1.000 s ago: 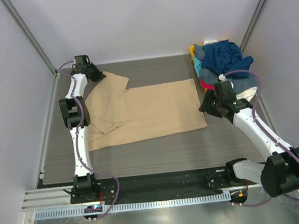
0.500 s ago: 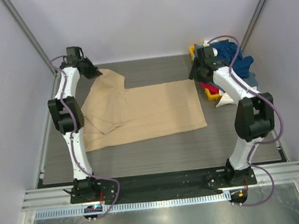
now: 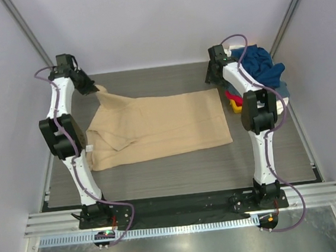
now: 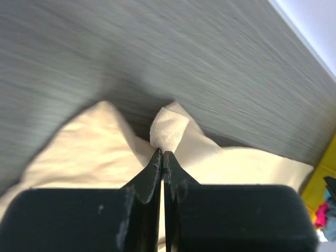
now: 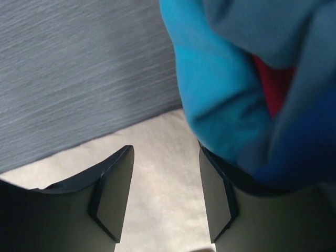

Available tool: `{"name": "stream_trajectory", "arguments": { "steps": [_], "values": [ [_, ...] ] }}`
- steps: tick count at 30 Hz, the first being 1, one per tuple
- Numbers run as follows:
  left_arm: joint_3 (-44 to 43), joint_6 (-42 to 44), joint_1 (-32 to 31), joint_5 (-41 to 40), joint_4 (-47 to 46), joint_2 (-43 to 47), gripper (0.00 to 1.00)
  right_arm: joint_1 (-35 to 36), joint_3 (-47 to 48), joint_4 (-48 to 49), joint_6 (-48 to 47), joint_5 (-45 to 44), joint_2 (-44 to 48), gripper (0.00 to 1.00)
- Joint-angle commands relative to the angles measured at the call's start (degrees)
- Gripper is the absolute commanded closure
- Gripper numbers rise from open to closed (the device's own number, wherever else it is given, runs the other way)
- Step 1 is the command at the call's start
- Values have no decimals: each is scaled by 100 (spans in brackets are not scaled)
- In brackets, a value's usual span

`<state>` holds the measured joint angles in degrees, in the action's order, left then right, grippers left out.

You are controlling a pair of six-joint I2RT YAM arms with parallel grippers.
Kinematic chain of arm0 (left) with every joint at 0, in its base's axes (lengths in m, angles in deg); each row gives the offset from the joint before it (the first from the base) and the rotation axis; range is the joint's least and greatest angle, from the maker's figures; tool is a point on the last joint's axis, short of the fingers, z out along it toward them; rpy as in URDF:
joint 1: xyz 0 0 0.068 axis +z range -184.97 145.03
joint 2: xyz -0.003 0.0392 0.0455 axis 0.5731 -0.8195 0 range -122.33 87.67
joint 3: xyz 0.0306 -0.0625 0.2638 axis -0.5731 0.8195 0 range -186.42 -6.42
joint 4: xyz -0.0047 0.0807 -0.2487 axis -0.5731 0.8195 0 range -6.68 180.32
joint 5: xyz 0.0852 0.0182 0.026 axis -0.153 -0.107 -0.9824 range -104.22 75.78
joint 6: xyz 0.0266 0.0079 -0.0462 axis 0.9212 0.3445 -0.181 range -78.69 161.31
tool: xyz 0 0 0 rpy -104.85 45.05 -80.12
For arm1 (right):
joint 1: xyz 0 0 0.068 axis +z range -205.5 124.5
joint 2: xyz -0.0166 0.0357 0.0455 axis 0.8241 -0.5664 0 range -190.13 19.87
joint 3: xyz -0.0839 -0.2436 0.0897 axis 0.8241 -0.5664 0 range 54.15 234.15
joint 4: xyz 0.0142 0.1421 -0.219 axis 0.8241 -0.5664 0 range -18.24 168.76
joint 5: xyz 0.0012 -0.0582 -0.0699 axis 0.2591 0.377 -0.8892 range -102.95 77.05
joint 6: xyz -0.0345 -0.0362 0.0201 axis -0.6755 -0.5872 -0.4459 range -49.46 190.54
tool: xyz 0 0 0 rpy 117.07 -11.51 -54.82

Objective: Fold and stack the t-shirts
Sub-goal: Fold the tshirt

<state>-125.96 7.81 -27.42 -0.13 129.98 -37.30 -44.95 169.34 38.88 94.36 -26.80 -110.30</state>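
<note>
Little looked done: the tan tee point(image 3: 162, 126) lay mostly spread out, not properly folded, and the pile point(image 3: 256, 70) of other tees sat unsorted. The left gripper point(image 4: 163, 155) was clenched on the tee's corner, cloth bunched right at its tips. The right gripper point(image 5: 165, 152) hung partly open, the tee's edge directly under it and the pile crowding one finger.

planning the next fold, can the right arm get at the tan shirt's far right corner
Probably yes: the right gripper hangs open over the tan shirt there; the shirt pile crowds one finger.
</note>
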Motion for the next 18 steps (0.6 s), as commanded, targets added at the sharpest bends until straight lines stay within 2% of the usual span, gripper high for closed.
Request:
{"name": "stream_trajectory", "arguments": {
  "steps": [1, 12, 18],
  "values": [
    [-288, 300, 167, -239, 379, 183, 100, 88, 766, -318, -175, -197, -254, 41],
    [-122, 326, 475, 217, 274, 139, 100, 228, 1786, -459, -140, -197, -1379, 42],
    [-51, 326, 475, 296, 239, 78, 100, 246, 1665, -451, -79, -320, -1485, 48]
  ]
}}
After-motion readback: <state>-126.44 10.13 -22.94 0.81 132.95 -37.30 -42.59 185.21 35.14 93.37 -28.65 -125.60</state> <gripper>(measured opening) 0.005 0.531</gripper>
